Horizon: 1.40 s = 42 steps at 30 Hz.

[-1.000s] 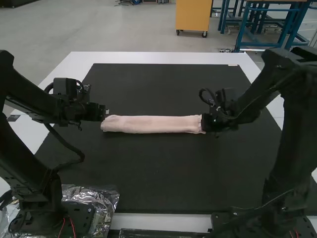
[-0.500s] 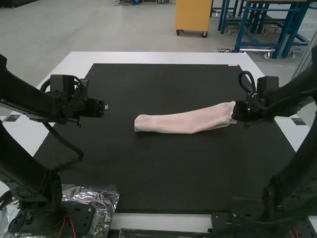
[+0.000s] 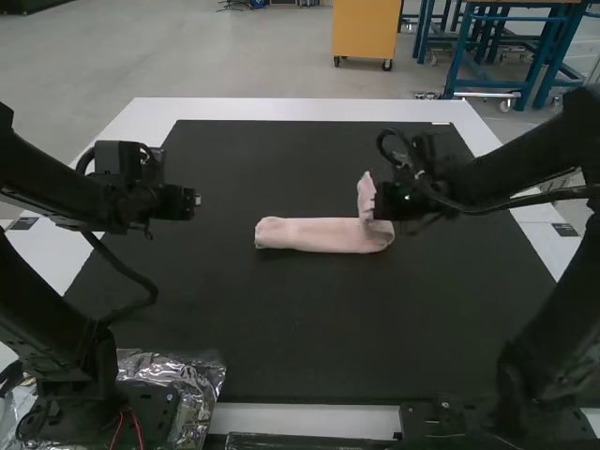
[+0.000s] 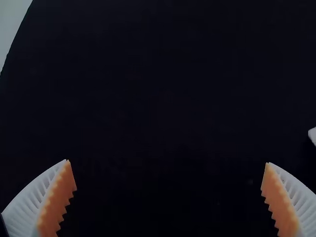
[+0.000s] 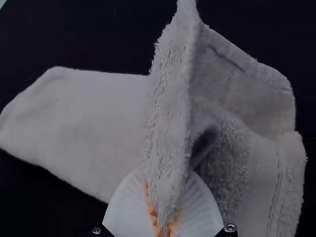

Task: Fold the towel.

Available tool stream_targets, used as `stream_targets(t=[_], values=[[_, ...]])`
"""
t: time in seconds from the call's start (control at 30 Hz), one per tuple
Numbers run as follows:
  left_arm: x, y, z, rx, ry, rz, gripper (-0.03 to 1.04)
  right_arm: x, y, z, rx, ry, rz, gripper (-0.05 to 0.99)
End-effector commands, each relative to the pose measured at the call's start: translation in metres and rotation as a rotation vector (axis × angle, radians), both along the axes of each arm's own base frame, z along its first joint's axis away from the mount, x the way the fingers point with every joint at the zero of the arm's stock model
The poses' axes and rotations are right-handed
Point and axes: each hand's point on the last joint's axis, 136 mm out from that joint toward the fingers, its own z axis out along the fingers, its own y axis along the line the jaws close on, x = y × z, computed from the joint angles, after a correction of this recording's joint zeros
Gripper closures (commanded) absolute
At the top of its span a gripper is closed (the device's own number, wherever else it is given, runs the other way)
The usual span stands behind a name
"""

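The pink towel (image 3: 319, 234) lies as a narrow folded strip near the middle of the black mat, its right end raised and bent up. My right gripper (image 3: 377, 201) is at that raised end. In the right wrist view my right gripper (image 5: 165, 217) is shut on the towel (image 5: 74, 123), pinching a layered edge that stands up between its pads. My left gripper (image 3: 198, 201) hovers over the mat's left part, apart from the towel's left end. In the left wrist view my left gripper (image 4: 168, 197) is open with nothing between its fingers.
The black mat (image 3: 300, 328) covers most of the white table (image 3: 300, 110). Crumpled clear plastic (image 3: 199, 384) lies by the left arm's base. Bare mat surrounds the towel in front and behind.
The towel's left end shifted right, away from my left gripper. My right gripper moved right with the other end, then back left and slightly farther from the bases, bending that end up.
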Motion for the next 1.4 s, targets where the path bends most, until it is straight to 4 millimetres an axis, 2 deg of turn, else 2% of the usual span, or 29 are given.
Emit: stream_targets(t=[0.0,0.37,0.57,0.77,0.83,0.9,0.93,1.0,1.07,1.1,1.17,1.2,1.3,1.37], values=[[0.011,0.006,0.023,0.023,-0.063,0.023,0.13,0.005,0.029,0.009,0.034,-0.008,0.026,0.96],[0.009,0.006,0.021,0.023,-0.063,0.023,0.13,0.001,0.107,0.005,0.039,-0.024,0.161,0.96],[0.008,0.006,0.019,0.022,-0.069,0.024,0.13,-0.006,0.139,-0.008,0.031,-0.013,0.223,0.96],[0.006,0.006,0.018,0.023,-0.074,0.024,0.13,-0.012,0.172,-0.008,0.057,-0.012,0.279,0.94],[0.006,0.006,0.017,0.021,-0.074,0.024,0.13,-0.019,0.185,-0.002,0.085,-0.011,0.314,0.73],[0.006,0.006,0.017,0.021,-0.071,0.024,0.13,-0.018,0.192,0.008,0.102,-0.04,0.324,0.44],[0.006,0.006,0.017,0.021,-0.071,0.024,0.13,-0.018,0.195,0.013,0.105,-0.052,0.329,0.36],[0.006,0.006,0.017,0.022,-0.072,0.026,0.13,-0.011,0.192,0.025,0.104,-0.093,0.313,0.26],[0.006,0.007,0.017,0.022,-0.071,0.029,0.13,-0.007,0.188,0.037,0.112,-0.13,0.293,0.29],[0.006,0.007,0.016,0.022,-0.069,0.031,0.13,-0.005,0.184,0.04,0.117,-0.144,0.287,0.44],[0.006,0.007,0.016,0.023,-0.069,0.032,0.13,0.0,0.177,0.048,0.147,-0.187,0.27,0.9],[0.006,0.007,0.016,0.023,-0.069,0.032,0.13,0.003,0.174,0.052,0.17,-0.212,0.259,0.95],[0.006,0.008,0.017,0.024,-0.07,0.04,0.13,0.003,0.168,0.047,0.167,-0.211,0.256,0.96],[0.005,0.008,0.016,0.025,-0.068,0.044,0.13,0.0,0.164,0.036,0.157,-0.193,0.256,0.96]])
